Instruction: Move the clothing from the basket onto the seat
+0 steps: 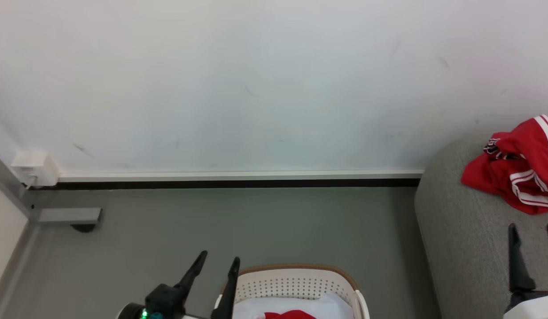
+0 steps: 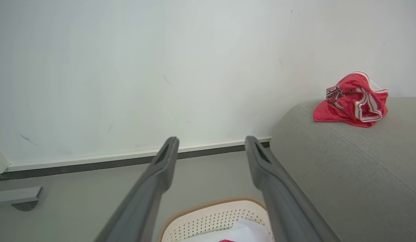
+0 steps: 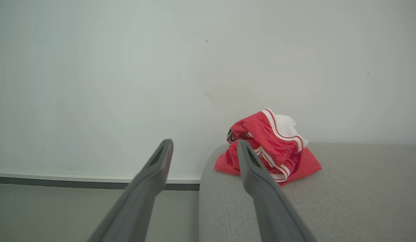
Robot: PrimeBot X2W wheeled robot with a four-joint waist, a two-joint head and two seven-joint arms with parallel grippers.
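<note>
**Item 1, clothing, delivered.** One red jersey [image 1: 517, 168] with white stripe trim and dark lettering lies crumpled on the seat [image 1: 460, 257]. It sits near the seat's rounded corner, on the side towards the wall. Nothing is touching it.

**Item 2, clothing, outstanding.** A red garment [image 1: 289, 315] lies inside the basket [image 1: 296, 277], resting on white fabric [image 1: 309, 306]. Only a sliver of each shows at the bottom edge of the head view, so the number of pieces left cannot be told.

**Item 3, basket.** Cream perforated walls with a brown rim band. It stands on the grey floor [image 1: 256, 221], near the seat's left side and apart from it.

**Item 4, left gripper [image 1: 219, 257].** The fingers are spread wide and hold nothing. It is at the basket's left rim and points towards the wall.

**Item 5, right gripper [image 1: 532, 227].** The fingers are spread wide and hold nothing. It is over the seat surface, short of the delivered jersey.

**Status.** The task looks partly done, with at least one jersey on the seat and at least one garment left to fetch. Judged from this layout, the next pick belongs to the left gripper, which would have to reach down into the basket.
</note>
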